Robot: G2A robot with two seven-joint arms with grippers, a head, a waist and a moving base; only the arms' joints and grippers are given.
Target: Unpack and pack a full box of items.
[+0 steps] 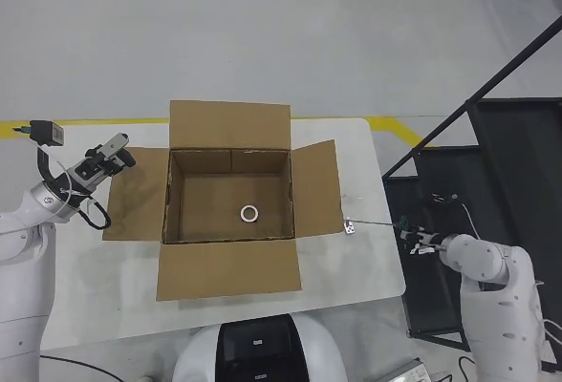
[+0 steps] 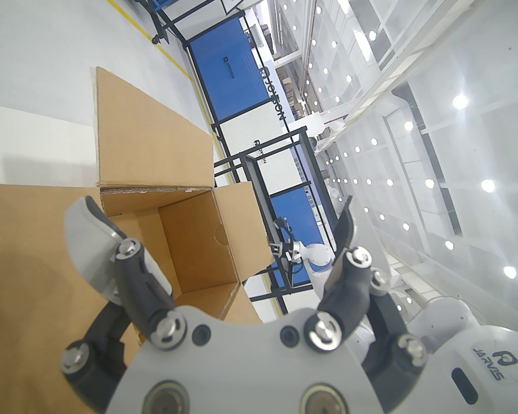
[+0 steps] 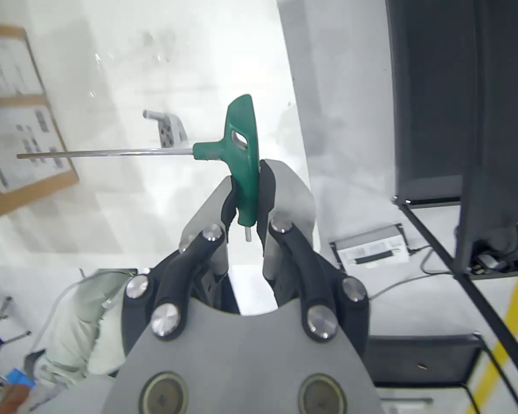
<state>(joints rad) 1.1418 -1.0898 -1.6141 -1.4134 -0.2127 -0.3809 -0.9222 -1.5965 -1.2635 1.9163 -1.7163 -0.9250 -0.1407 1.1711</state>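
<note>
An open cardboard box (image 1: 231,201) stands mid-table with its flaps spread out; a small roll of tape (image 1: 250,213) lies on its floor. My right gripper (image 3: 247,187) is shut on the green handle of a T-handle hex key (image 3: 241,148), held just past the table's right edge (image 1: 420,234); the key's long steel shaft (image 1: 372,222) points toward the box. A small metal bracket (image 1: 350,227) lies on the table under the shaft's tip. My left gripper (image 1: 118,151) hovers open and empty above the box's left flap (image 2: 21,260).
The white table (image 1: 357,277) has bare surface in front of and to the right of the box. A black metal rack (image 1: 491,191) stands close beside the table's right edge, near my right arm. A yellow floor line runs behind the table.
</note>
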